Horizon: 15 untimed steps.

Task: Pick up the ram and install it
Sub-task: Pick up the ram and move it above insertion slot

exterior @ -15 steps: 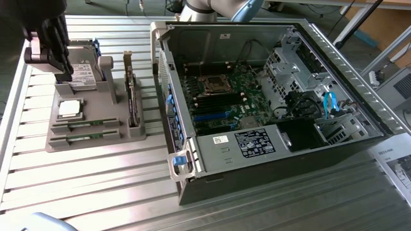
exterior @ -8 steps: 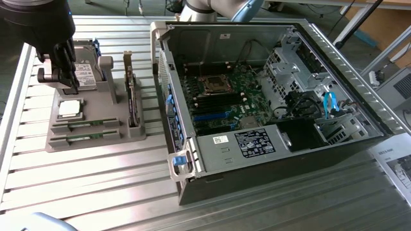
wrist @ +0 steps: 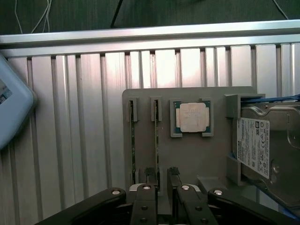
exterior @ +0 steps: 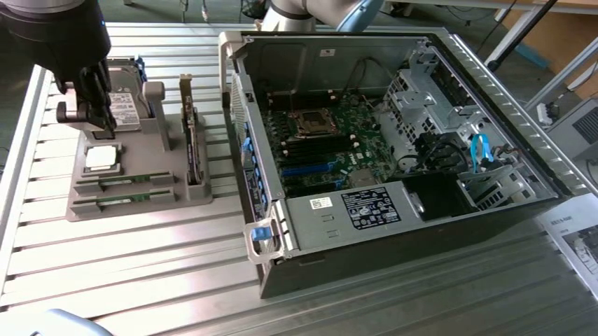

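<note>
The jaws hang well above the grey holder (wrist: 187, 159), which sits on the ribbed metal worktop (wrist: 84, 117). They are parted by a narrow gap and grip nothing. The two dark fingertips (wrist: 150, 174) point down toward the holder's near edge.

The ram (wrist: 156, 140) lies on edge in its slot in the holder and runs straight away from the jaws. Its near end is under the gap, well below the fingertips. Neither fingertip touches it. A second ram stick (wrist: 132, 145) sits in the parallel slot just beside the first, outside the jaws.

To the other side of the jaws, a little ahead of them, a processor chip (wrist: 192, 117) rests in a square recess. Past it, a hard drive (wrist: 262, 145) with a white label stands in a bracket.

In the exterior view, an expansion card (exterior: 192, 140) stands upright on the holder's edge away from the jaws. The open computer case (exterior: 309, 59) lies beyond that card, well apart from the jaws.
</note>
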Each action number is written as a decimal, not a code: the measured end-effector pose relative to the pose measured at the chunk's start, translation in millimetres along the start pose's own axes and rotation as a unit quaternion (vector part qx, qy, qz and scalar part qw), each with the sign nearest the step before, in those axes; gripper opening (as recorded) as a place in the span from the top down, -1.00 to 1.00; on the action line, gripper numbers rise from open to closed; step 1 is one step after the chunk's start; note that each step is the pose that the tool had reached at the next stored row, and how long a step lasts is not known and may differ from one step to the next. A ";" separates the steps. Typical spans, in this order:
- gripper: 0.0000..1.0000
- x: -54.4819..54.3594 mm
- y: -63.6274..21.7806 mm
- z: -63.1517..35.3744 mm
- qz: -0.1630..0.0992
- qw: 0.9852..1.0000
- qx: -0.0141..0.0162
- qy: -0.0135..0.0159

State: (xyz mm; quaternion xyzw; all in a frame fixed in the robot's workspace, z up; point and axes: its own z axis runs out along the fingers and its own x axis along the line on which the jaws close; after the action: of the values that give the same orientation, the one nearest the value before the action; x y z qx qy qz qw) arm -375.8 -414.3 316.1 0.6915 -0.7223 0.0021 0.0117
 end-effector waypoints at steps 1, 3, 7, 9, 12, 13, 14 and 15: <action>0.53 0.0 0.0 1.3 0.000 1.000 0.000 0.000; 0.53 -0.1 -0.1 3.8 0.000 1.000 0.000 0.000; 0.53 -0.2 -0.1 9.2 0.000 1.000 0.000 0.000; 0.53 -0.2 -0.2 11.7 0.000 1.000 0.000 0.000; 0.53 -0.3 -0.2 15.9 0.000 1.000 0.000 0.000; 0.53 -0.3 -0.2 17.4 0.000 1.000 0.000 0.000; 0.53 -0.4 -0.2 18.9 0.000 1.000 0.000 0.000; 0.53 -0.4 -0.3 20.6 0.000 1.000 0.000 0.000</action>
State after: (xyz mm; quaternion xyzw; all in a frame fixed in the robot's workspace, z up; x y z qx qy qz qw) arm -375.8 -414.3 295.5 0.6915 -0.7223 0.0021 0.0116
